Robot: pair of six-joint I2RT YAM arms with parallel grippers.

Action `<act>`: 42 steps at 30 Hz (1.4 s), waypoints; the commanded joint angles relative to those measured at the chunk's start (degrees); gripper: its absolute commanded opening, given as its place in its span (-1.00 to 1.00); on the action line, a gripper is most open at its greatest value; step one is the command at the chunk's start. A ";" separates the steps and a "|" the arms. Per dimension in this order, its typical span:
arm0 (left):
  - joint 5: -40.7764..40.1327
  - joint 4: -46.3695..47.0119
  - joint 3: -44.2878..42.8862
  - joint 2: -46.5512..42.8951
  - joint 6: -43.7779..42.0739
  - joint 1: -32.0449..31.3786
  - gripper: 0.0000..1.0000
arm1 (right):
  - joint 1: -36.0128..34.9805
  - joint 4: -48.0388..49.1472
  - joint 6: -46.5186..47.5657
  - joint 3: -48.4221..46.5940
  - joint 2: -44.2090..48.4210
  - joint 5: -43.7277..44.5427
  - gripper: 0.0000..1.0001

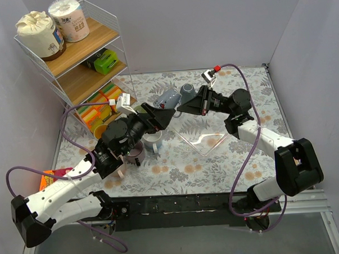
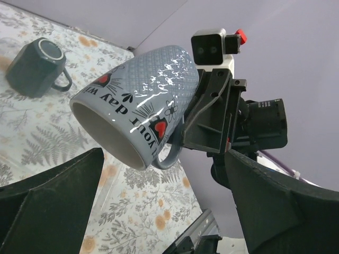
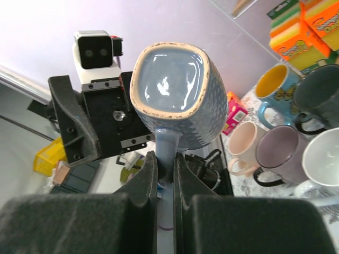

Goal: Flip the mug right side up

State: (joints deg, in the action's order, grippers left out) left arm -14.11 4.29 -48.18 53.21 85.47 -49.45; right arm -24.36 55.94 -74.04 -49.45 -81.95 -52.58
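The grey-blue mug [image 1: 169, 97] with hearts and lettering hangs in the air, tilted on its side. My right gripper [image 1: 182, 107] is shut on its handle. In the right wrist view the mug's base [image 3: 172, 79] faces the camera and the handle sits between my fingers [image 3: 148, 180]. In the left wrist view the mug's mouth [image 2: 106, 129] faces down-left toward the camera. My left gripper [image 1: 162, 115] is open and empty, just in front of the mug, its fingers [image 2: 47, 196] apart from it.
A dark octagonal mug [image 1: 188, 90] stands on the floral cloth behind. Several mugs [image 1: 147, 142] cluster under my left arm; cream [image 3: 244, 150], purple [image 3: 283, 153] and white [image 3: 320, 159] ones show. A clear plate [image 1: 204, 141] lies mid-table. A wire shelf [image 1: 71, 58] stands back left.
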 commanded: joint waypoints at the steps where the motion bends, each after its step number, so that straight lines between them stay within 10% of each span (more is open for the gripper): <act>1: 0.84 6.86 -2.53 0.40 -2.85 0.06 0.96 | 0.28 11.38 -7.52 -2.14 1.80 -0.51 -0.97; 15: 3.56 7.57 -5.78 4.09 -4.61 0.14 0.27 | 0.28 11.91 -8.31 -0.21 2.94 0.02 -0.97; 23: 3.12 7.75 -5.87 4.71 -3.12 0.15 -1.00 | 0.10 9.72 -6.74 2.34 4.43 0.98 -0.97; 28: 1.46 3.80 -7.27 4.53 -1.71 0.14 -1.00 | 0.01 2.61 -1.22 4.10 6.97 2.39 -0.97; 34: -1.09 -8.58 -13.49 5.06 0.13 0.14 -1.00 | -0.16 -28.08 16.94 -0.46 11.36 6.25 0.01; 42: 3.90 -39.17 -24.24 13.40 0.66 0.23 -1.00 | 0.01 -72.54 39.49 -12.25 11.64 31.73 0.11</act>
State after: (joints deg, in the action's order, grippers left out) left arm -13.45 -19.22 -69.25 64.20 85.38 -49.41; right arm -24.71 6.96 -48.56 -57.91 -71.46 -36.38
